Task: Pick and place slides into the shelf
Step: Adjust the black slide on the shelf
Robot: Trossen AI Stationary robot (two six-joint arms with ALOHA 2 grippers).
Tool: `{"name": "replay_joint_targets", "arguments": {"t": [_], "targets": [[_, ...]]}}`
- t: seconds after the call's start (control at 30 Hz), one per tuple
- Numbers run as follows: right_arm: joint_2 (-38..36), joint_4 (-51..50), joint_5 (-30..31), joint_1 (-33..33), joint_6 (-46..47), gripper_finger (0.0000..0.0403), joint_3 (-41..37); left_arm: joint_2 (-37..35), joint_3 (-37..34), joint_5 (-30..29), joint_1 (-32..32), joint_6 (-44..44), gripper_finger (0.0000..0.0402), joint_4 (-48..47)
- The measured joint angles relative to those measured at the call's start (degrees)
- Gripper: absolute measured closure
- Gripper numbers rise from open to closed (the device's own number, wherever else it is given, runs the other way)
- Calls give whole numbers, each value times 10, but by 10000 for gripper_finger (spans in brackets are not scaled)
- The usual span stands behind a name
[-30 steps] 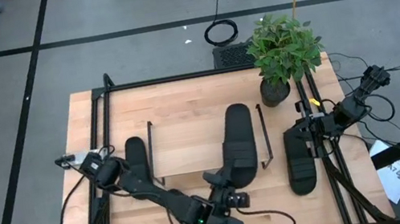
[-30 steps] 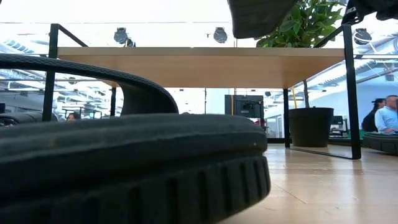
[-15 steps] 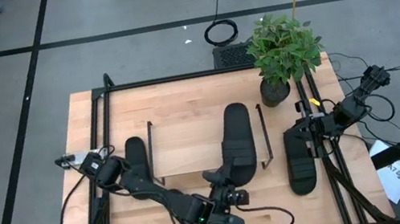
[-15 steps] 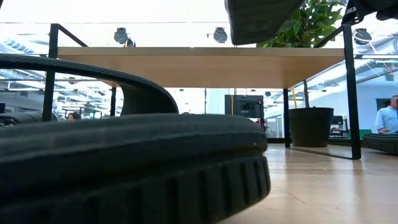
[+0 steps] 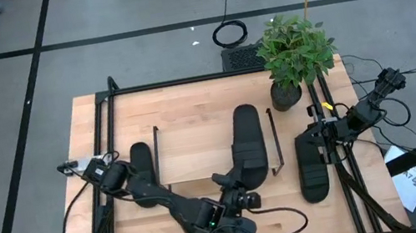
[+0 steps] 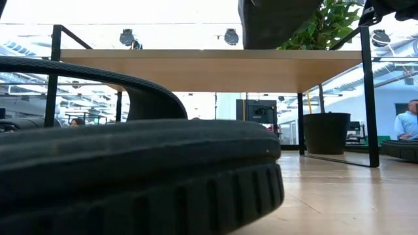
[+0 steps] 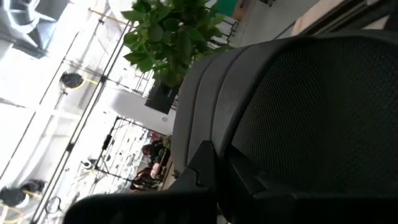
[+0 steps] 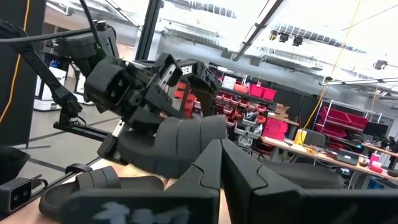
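four black slides (image 5: 247, 145), one shelf (image 5: 196, 148), one plant (image 5: 294, 53).

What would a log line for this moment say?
left fingers: shut on slide | slide: above shelf top | right fingers: shut, idle at table right edge

The left gripper (image 5: 229, 191) is squeezing the near end of one slide (image 5: 247, 147), which is held just above the shelf (image 5: 192, 149) in the middle of the worktop (image 5: 180, 100). Another slide (image 5: 140, 158) is sitting at 9 o'clock of the shelf. The right gripper (image 5: 323, 138) is closed and resting at 3 o'clock, beside a third slide (image 5: 312, 167). A plant (image 5: 294, 51) is standing at 1 o'clock.
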Motion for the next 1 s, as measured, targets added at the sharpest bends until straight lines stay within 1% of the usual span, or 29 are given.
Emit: {"name": "replay_joint_targets", "arguments": {"t": [0.13,0.33,0.4,0.53,0.87,1.0], "targets": [[0,0,0,0,0,403,0,2,0,57,1,-6,401,-7],[0,0,0,0,0,403,0,4,0,61,12,-28,401,-17],[0,0,0,0,0,403,0,4,0,52,16,-35,401,-16],[0,0,0,0,0,403,0,4,0,-13,20,-33,401,-16],[0,0,1,0,0,403,0,5,0,-13,12,-38,401,-18],[0,0,1,0,1,403,0,5,0,-13,7,-75,401,-50]]}}
